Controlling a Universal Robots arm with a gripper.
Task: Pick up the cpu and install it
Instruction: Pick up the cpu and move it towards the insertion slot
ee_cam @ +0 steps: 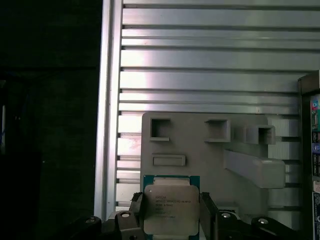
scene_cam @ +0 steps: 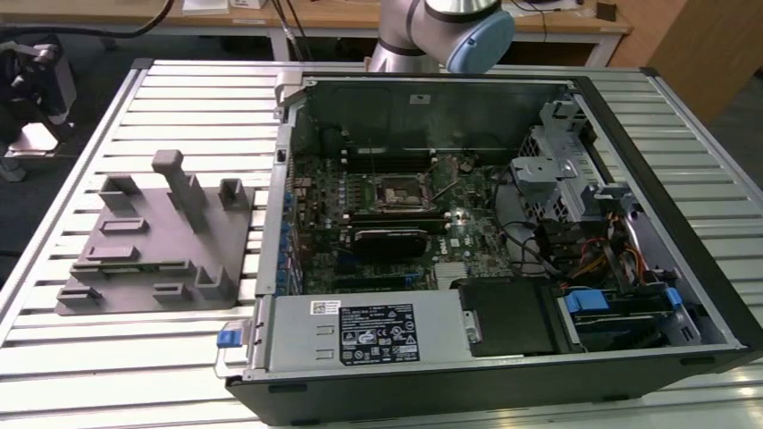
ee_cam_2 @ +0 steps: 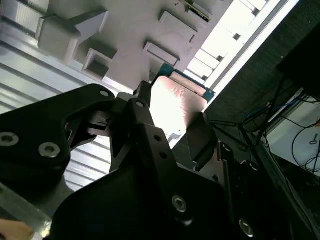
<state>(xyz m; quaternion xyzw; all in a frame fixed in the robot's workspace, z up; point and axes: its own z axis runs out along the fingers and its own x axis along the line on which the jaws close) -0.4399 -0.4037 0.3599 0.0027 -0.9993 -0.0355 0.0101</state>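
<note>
Cpu (ee_cam: 171, 205) hangs pinched by two opposite edges in the pincer (ee_cam: 172, 217), jaws closed only to its width, apparently so its underside stays untouched and level. It hovers above the grey holder block (ee_cam: 200, 150) on the slatted table (ee_cam: 215, 60). Beside the block, the open computer case (scene_cam: 703, 295) leaves room above its socket (scene_cam: 399, 189).

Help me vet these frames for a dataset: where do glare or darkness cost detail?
Second wrist view: glare bleaches the cpu top, and the end effector holding it is a near-black silhouette. First wrist view: cpu evenly lit, the space beside the table falls to black. Exterior view: even light, soft sheen on the table slats, computer case interior readable.
</note>
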